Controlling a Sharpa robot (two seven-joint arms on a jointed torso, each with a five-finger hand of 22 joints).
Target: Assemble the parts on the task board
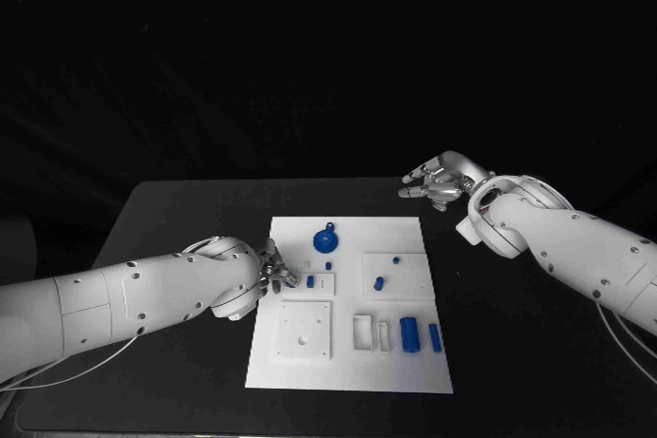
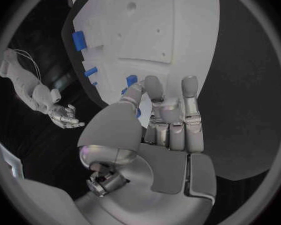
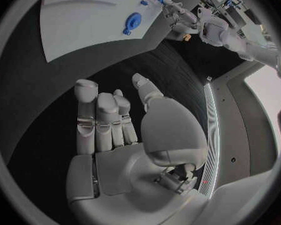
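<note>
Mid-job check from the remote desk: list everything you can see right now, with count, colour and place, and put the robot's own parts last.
Table: one, black, under everything.
Task board: one, white plate, middle of the table.
Round part: one, blue, far middle of the board.
Small parts: several, blue, across the board's middle; exact count too small to tell.
Long parts: two, blue, upright side by side at the board's near right.
Left hand: one, silver, at the board's left edge, fingers on a small blue part; whether it grips it cannot be told.
Right hand: one, silver, over the table beyond the board's far right corner, holding nothing.
</note>
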